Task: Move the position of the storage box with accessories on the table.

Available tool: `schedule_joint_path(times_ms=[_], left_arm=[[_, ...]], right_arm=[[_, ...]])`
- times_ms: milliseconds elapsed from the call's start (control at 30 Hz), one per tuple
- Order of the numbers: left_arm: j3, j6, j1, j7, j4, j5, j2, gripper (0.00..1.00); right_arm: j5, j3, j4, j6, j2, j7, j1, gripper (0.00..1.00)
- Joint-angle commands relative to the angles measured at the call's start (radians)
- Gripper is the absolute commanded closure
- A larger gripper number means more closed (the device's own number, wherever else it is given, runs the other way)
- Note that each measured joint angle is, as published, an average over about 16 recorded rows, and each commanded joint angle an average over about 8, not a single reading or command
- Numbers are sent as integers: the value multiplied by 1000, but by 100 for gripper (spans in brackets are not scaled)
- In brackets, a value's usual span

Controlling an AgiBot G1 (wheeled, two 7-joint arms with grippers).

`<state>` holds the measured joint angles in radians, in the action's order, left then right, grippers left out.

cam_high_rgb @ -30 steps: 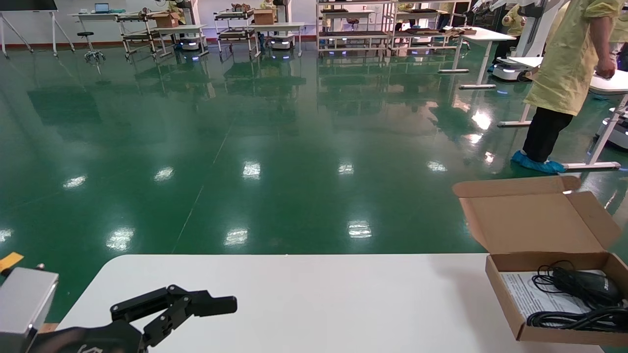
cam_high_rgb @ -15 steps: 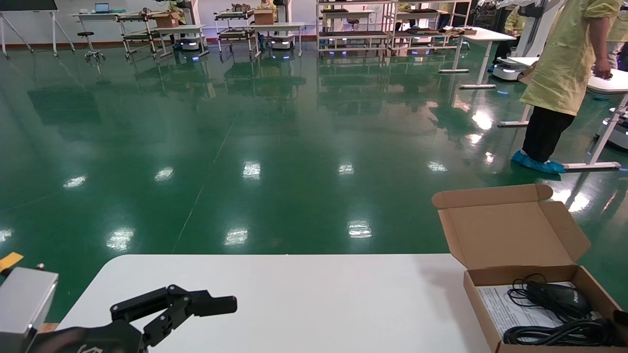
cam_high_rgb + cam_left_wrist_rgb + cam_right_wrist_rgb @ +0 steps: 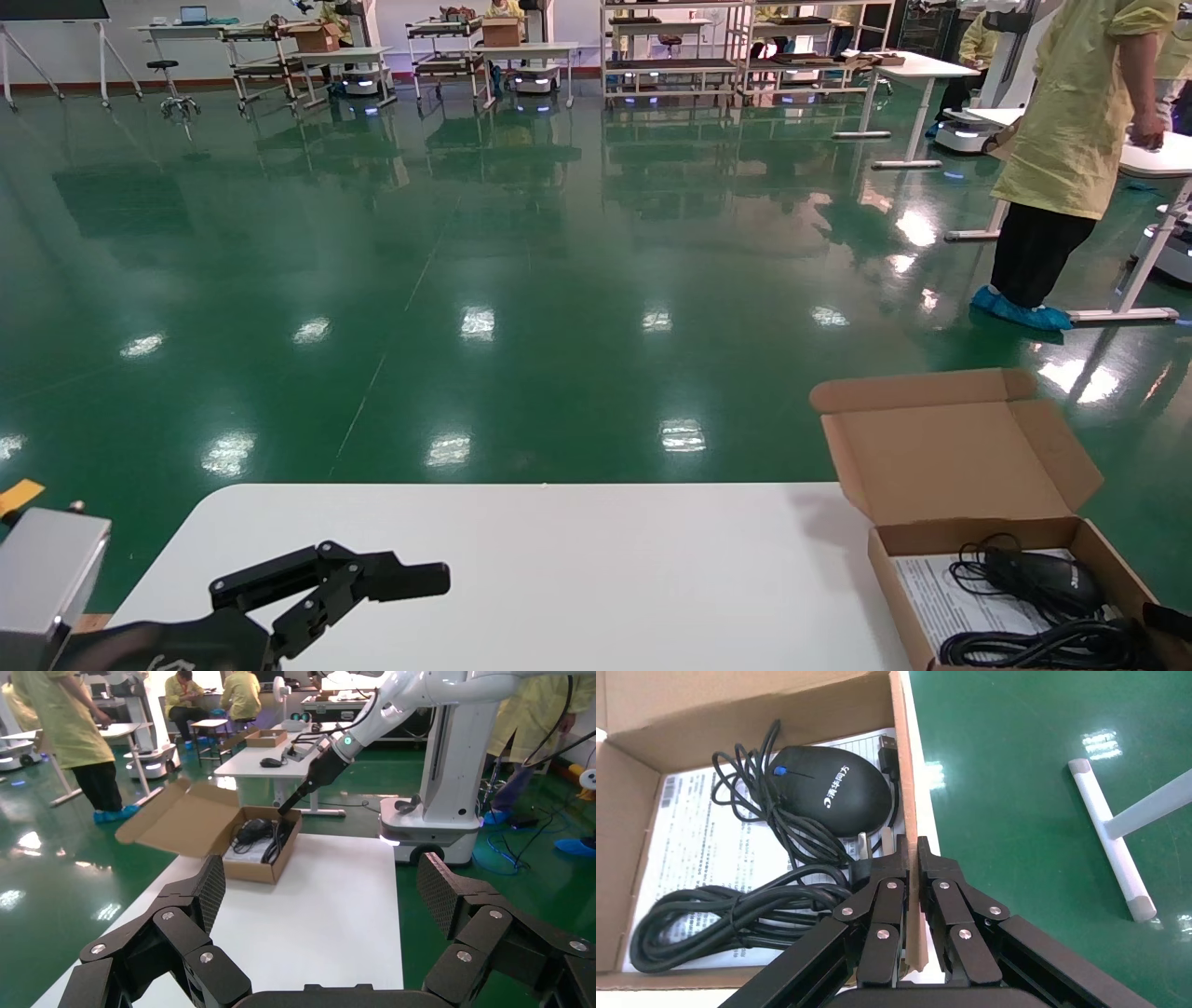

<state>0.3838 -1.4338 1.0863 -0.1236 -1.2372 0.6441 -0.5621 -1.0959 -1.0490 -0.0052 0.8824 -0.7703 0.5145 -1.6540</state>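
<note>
Storage box (image 3: 1001,559), brown cardboard, sits at the right end of the white table (image 3: 577,578), lid (image 3: 950,457) hinged open and standing up on the far side. In the head view its near part runs out of frame at the bottom right corner.

Inside the box: white printed paper sheet (image 3: 701,846) flat on the bottom, black mouse (image 3: 831,790) lying on it with thin cord (image 3: 747,804) looped beside it, thicker black cable bundle (image 3: 722,917) coiled at the box end nearer the wrist camera.

Right gripper (image 3: 911,855) pinches the box's right side wall: one finger inside the box next to the mouse, the other outside, cardboard wall clamped between them.

Left gripper (image 3: 320,896) hovers over the table's left end, well apart from the box, fingers spread wide, holding nothing.

Beyond the table: glossy green floor (image 3: 466,280), a person in a yellow gown (image 3: 1080,121) standing at the far right by white desks (image 3: 917,79), shelving carts along the back wall.
</note>
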Motion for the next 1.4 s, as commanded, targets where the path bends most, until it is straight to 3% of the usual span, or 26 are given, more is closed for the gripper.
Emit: schedule_joint_path(times_ms=[33,200,300,500,567,1067,1400], left_arm=[[0,0,0,0,0,0,0,0],[0,0,0,0,0,0,0,0],[0,0,0,0,0,0,0,0],[0,0,0,0,0,0,0,0],[0,0,0,0,0,0,0,0],[0,0,0,0,0,0,0,0],[0,0,0,0,0,0,0,0]], right_arm=[[3,2,1,-7,-4,-2,9,100],[7,5,3,-27,-16,-9,23,97],[9,6,4,-38,-21,-14,28,87],[11,8,5,-61,-27,-22,37,17],[12,9,5,-67,-29,-24,39,1],[21,15,10,-88,-31,-42,36,0],[35,25,23,-45,-12,-42,-10,0]])
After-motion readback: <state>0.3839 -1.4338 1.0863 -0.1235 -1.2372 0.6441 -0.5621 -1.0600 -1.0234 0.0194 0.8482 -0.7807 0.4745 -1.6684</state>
